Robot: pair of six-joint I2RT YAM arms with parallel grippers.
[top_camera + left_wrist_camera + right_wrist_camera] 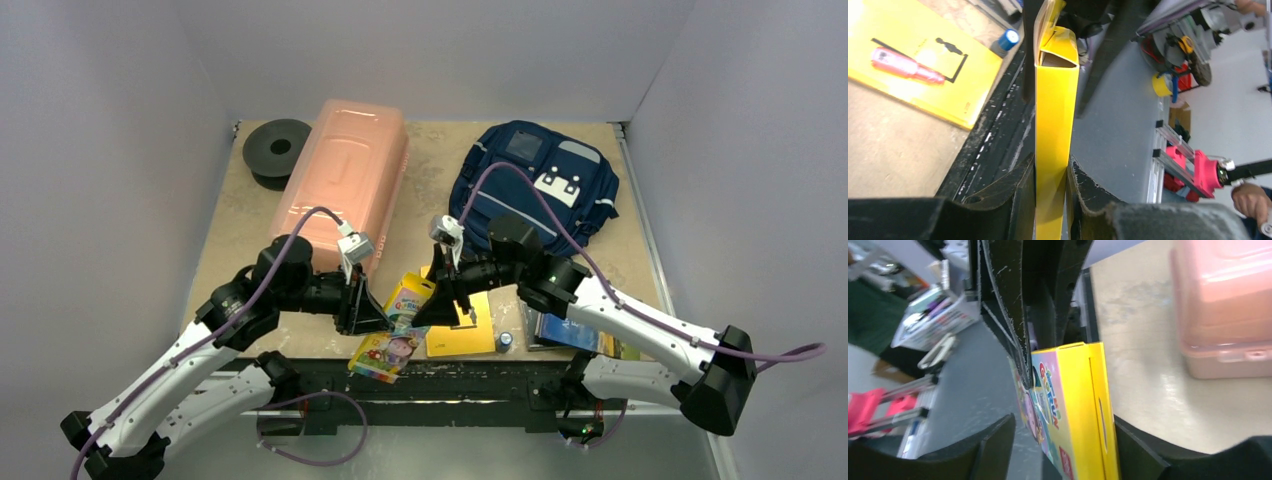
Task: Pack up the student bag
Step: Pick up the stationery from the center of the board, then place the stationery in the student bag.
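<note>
Box (392,345) over near table (440,170) edge

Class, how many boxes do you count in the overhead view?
2. The long pink plastic box lies at the far left; the yellow cartoon-printed carton is at the near edge, centre. Others may be hidden beneath the arms.

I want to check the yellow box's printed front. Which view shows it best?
Right wrist: the yellow box shows its cartoon front and lettering close up. Left wrist shows only a plain narrow edge; top external shows it small.
</note>
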